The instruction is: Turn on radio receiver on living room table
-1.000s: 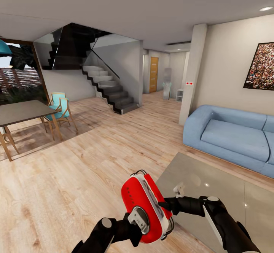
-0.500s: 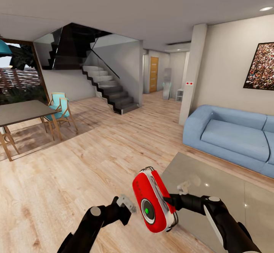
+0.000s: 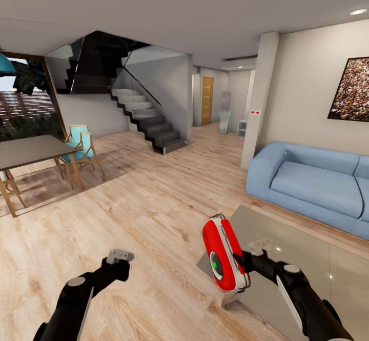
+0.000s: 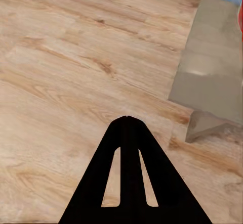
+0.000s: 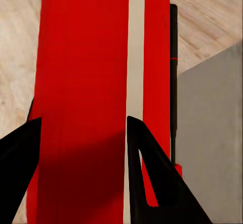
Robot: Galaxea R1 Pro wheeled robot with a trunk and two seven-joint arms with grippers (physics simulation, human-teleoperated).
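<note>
Gripping the radio receiver (image 3: 222, 255) above the table (image 3: 307, 259) corner, right jaws; left jaws closed, over bare floor (image 3: 154, 213)

The radio receiver (image 3: 222, 253) sits in the right pincer (image 3: 245, 261) above the bench's (image 3: 302, 269) near-left corner; the sofa (image 3: 312, 182) stands behind, and the left pincer (image 3: 120, 255) is well to the left.

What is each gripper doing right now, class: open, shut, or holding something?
Left gripper: shut, holding nothing, out over the wood floor.
Right gripper: shut on the red radio receiver, held above the coffee table's near corner.
</note>
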